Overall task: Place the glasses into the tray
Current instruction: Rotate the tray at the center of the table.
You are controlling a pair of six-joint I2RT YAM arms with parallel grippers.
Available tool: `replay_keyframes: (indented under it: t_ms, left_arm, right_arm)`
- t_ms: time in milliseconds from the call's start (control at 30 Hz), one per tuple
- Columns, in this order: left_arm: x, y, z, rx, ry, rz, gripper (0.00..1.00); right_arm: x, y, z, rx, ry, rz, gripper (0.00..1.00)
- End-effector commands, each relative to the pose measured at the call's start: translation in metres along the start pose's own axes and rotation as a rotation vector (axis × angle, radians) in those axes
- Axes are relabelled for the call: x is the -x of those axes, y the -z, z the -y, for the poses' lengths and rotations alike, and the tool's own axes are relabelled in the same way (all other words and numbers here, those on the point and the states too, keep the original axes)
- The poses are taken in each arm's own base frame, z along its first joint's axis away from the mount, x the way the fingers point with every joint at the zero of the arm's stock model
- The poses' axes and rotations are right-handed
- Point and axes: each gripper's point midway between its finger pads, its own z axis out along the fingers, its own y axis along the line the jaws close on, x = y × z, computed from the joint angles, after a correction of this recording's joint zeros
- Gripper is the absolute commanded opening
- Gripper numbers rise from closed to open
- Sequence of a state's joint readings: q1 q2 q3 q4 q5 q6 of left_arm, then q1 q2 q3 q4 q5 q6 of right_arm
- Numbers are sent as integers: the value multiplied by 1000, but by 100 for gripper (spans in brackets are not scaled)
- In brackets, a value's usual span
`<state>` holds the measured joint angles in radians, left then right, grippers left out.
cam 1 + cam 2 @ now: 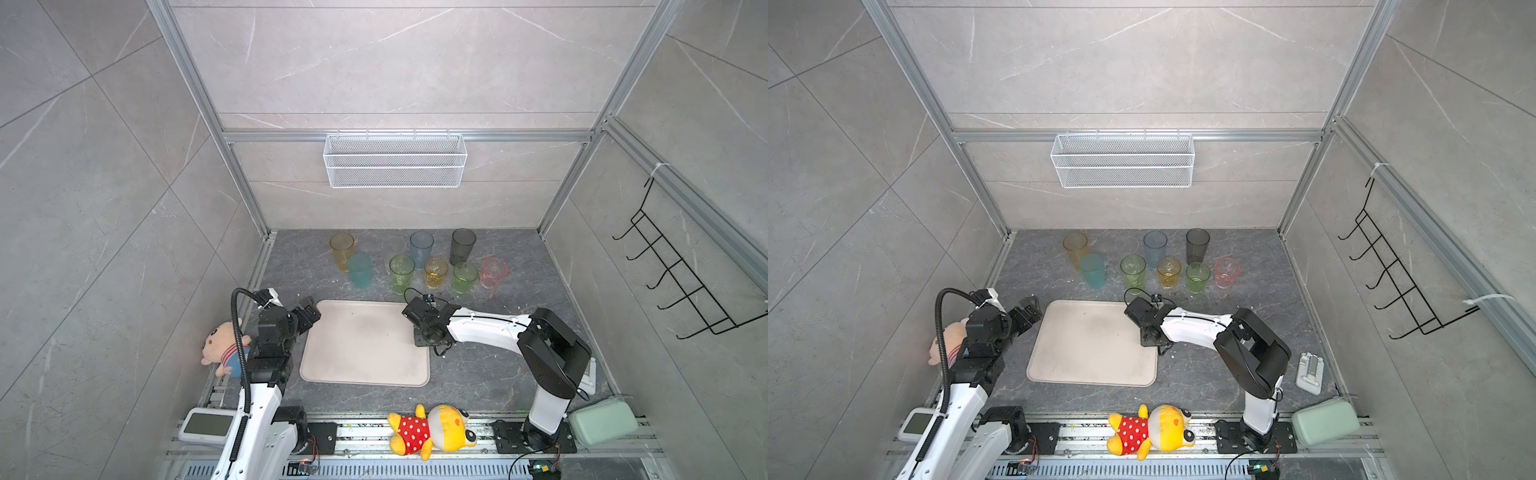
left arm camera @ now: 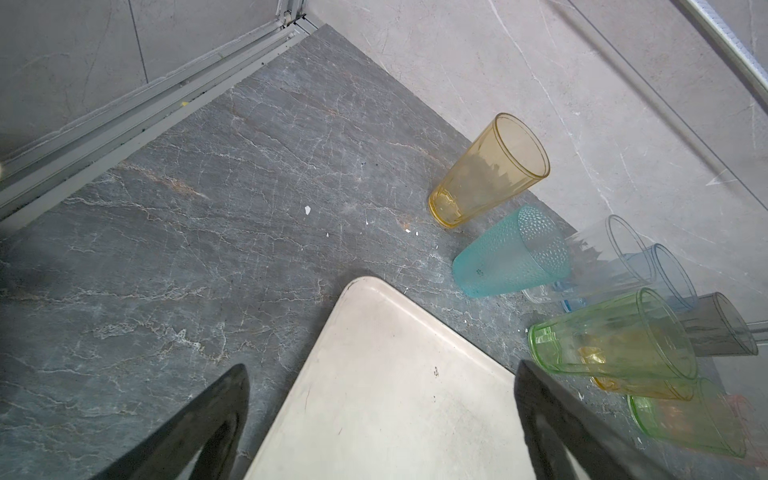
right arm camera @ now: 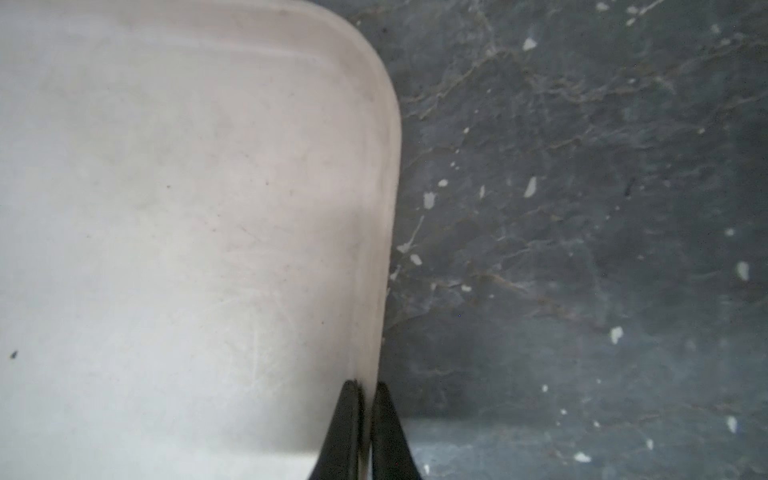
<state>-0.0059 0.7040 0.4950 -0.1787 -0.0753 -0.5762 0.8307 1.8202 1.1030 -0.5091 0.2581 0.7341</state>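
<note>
The beige tray (image 1: pixel 365 345) lies flat in the middle of the dark stone floor. My right gripper (image 3: pixel 365 384) points down at the tray's right edge and is shut on the rim (image 3: pixel 380 208); in a top view it shows at the same edge (image 1: pixel 420 341). Behind the tray stand the glasses: amber (image 1: pixel 342 245), teal (image 1: pixel 359 270), green (image 1: pixel 402 272), yellow (image 1: pixel 435 272), a second green (image 1: pixel 464 276), pink (image 1: pixel 493 272), pale blue (image 1: pixel 421 244) and smoke-grey (image 1: pixel 463 245). A clear glass (image 2: pixel 602 249) shows in the left wrist view. My left gripper (image 2: pixel 380 365) hangs open over the tray's far left corner (image 2: pixel 361 286), holding nothing.
A white mesh basket (image 1: pixel 395 160) hangs on the back wall and a black hook rack (image 1: pixel 681 270) on the right wall. One plush toy (image 1: pixel 432 430) lies on the front rail, another (image 1: pixel 222 347) by the left arm. A green case (image 1: pixel 602 422) sits front right.
</note>
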Motion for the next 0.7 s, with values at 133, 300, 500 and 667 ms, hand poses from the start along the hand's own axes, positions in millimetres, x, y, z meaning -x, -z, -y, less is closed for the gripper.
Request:
replay_keyframes:
  t_ms: [133,300,500,667]
  left_arm:
    - [14,1,12,-43,4,35,99]
    - [17,1,12,-32,-15,39,99]
    - [22,4,11,-16,-35,50,98]
    - [19,2,12,-21,-27,36,97]
  right_arm:
    - [-13,-2,50,-96,68,-89,3]
    - [-11,-3,57,-46,87,-96,0]
    - [-11,-4,76,-52,80,-121,0]
    - [-13,-5,91,-39,67,-138,0]
